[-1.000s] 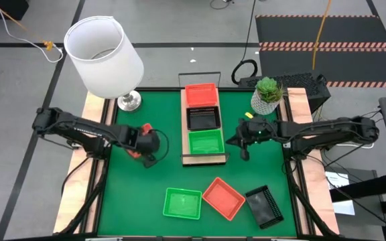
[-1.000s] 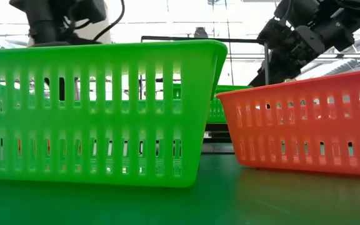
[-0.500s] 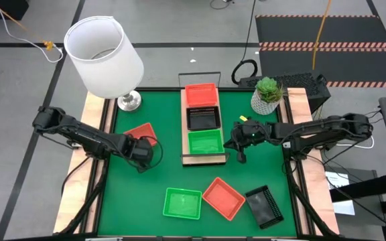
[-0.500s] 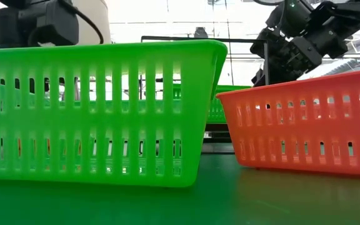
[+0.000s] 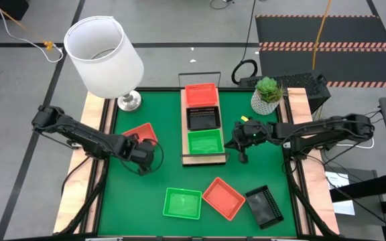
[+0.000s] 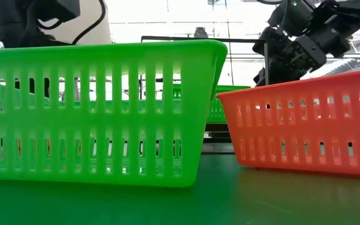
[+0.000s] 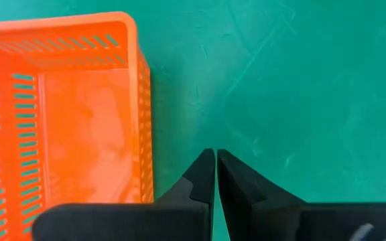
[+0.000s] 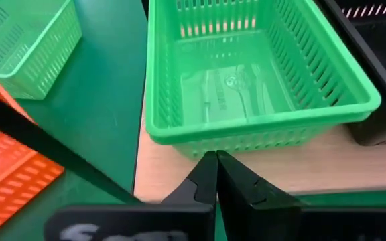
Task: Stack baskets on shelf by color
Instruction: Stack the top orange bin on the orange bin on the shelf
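Left gripper (image 7: 215, 155), jaws clenched on nothing, sits just beside the loose orange basket (image 5: 141, 132) on the counter's left; nearer arm; right gripper (image 8: 216, 158) clenched by the shelf (image 5: 205, 160).

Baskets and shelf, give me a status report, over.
Left gripper shut, empty, beside orange basket. Right gripper shut, empty, at green basket on shelf. Three baskets loose up front.

Orange-red, black, green baskets (image 5: 205, 142) on light-wood shelf (image 5: 184, 127); green mat (image 5: 146, 187)
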